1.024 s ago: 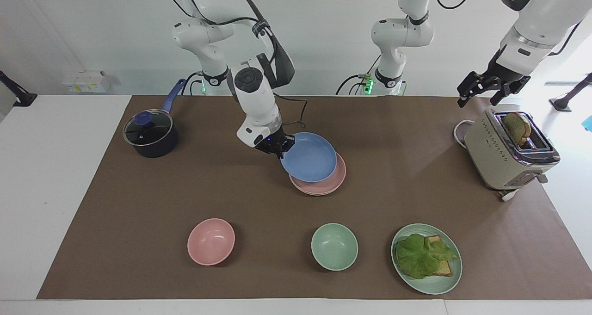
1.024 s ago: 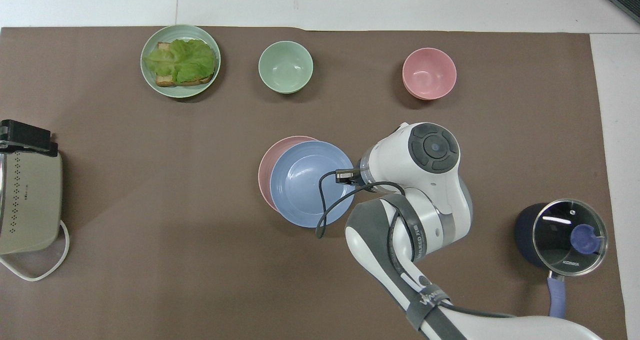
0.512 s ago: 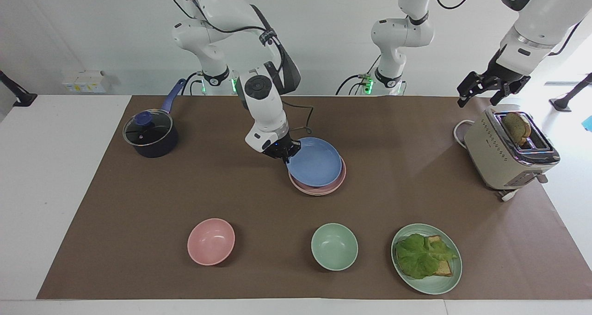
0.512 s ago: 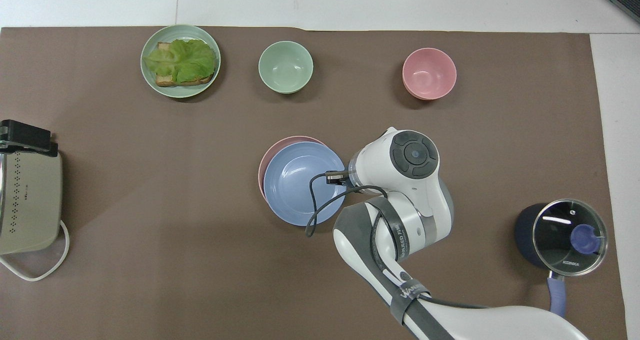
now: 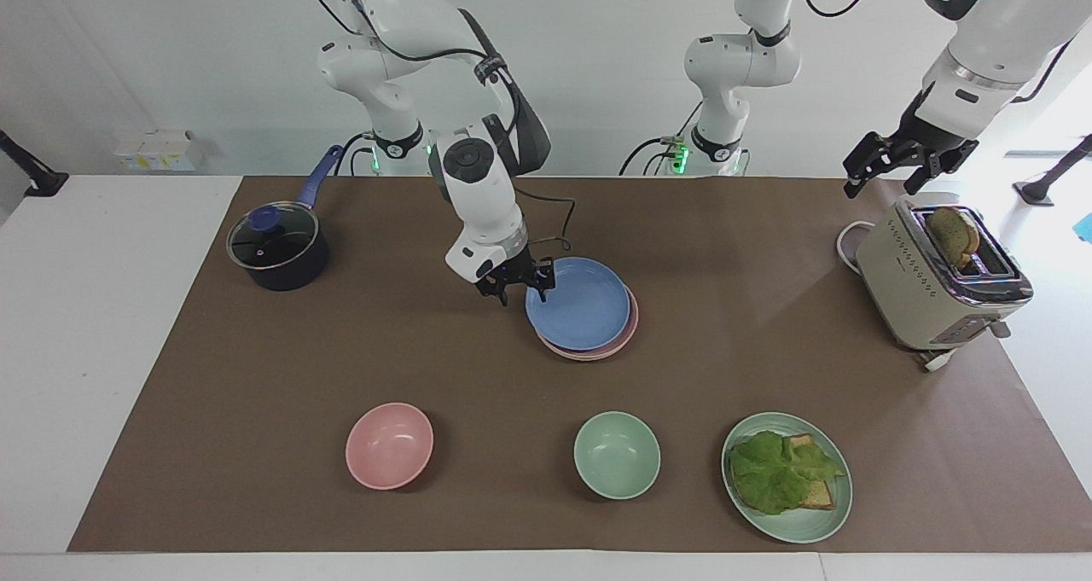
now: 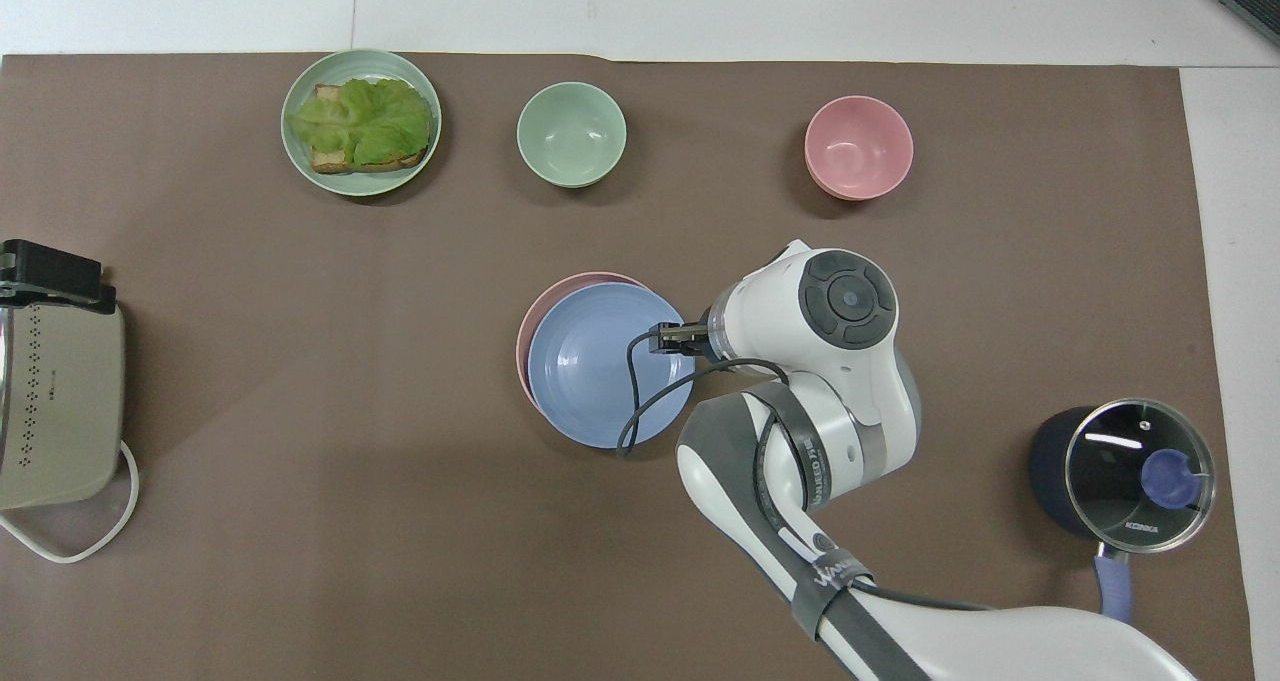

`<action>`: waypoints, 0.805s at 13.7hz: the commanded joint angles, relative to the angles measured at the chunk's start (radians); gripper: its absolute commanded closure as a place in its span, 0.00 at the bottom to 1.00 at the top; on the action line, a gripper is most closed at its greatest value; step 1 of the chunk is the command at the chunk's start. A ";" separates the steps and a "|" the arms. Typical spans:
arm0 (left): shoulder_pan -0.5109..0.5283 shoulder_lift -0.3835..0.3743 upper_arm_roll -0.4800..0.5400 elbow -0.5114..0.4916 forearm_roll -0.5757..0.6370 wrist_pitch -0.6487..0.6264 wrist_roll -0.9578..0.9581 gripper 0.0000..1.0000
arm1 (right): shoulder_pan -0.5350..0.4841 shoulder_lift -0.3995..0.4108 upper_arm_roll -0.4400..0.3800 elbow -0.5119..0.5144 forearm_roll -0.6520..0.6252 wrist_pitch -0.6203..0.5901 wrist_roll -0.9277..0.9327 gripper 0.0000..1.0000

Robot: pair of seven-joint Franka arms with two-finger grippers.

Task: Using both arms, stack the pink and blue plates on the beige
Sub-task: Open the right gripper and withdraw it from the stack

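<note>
Plates sit stacked mid-table: the blue plate [image 5: 578, 305] lies on the pink plate [image 5: 630, 325], whose rim peeks out beneath, and we cannot make out the beige one under them. Our right gripper [image 5: 517, 287] stands spread at the blue plate's rim, holding nothing, while the left gripper [image 5: 881, 171] waits open over the toaster [image 5: 930, 287]. We judge these plates light, stiff and smooth, best pinched at the raised rim.

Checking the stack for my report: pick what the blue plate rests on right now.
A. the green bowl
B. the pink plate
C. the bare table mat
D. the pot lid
B: the blue plate lies on the pink plate, whose rim shows under its edge.
</note>
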 commanded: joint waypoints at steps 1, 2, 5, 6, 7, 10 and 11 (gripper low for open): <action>0.002 -0.004 -0.001 -0.001 0.006 -0.008 -0.004 0.00 | -0.077 -0.047 0.003 0.008 -0.065 -0.008 -0.051 0.00; 0.002 -0.004 -0.001 -0.001 0.006 -0.008 -0.004 0.00 | -0.109 -0.072 0.003 0.008 -0.122 -0.024 -0.070 0.00; 0.002 -0.002 -0.001 -0.001 0.006 -0.008 -0.004 0.00 | -0.198 -0.147 0.004 0.017 -0.191 -0.126 -0.129 0.00; 0.002 -0.002 -0.001 -0.001 0.006 -0.008 -0.004 0.00 | -0.222 -0.167 0.004 0.025 -0.191 -0.161 -0.137 0.00; 0.002 -0.004 -0.001 -0.001 0.006 -0.008 -0.004 0.00 | -0.244 -0.184 0.004 0.037 -0.191 -0.203 -0.139 0.00; 0.002 -0.002 -0.001 -0.001 0.006 -0.008 -0.004 0.00 | -0.321 -0.232 0.003 0.117 -0.190 -0.377 -0.140 0.00; 0.002 -0.002 -0.001 -0.001 0.006 -0.008 -0.004 0.00 | -0.341 -0.244 0.003 0.146 -0.190 -0.425 -0.140 0.00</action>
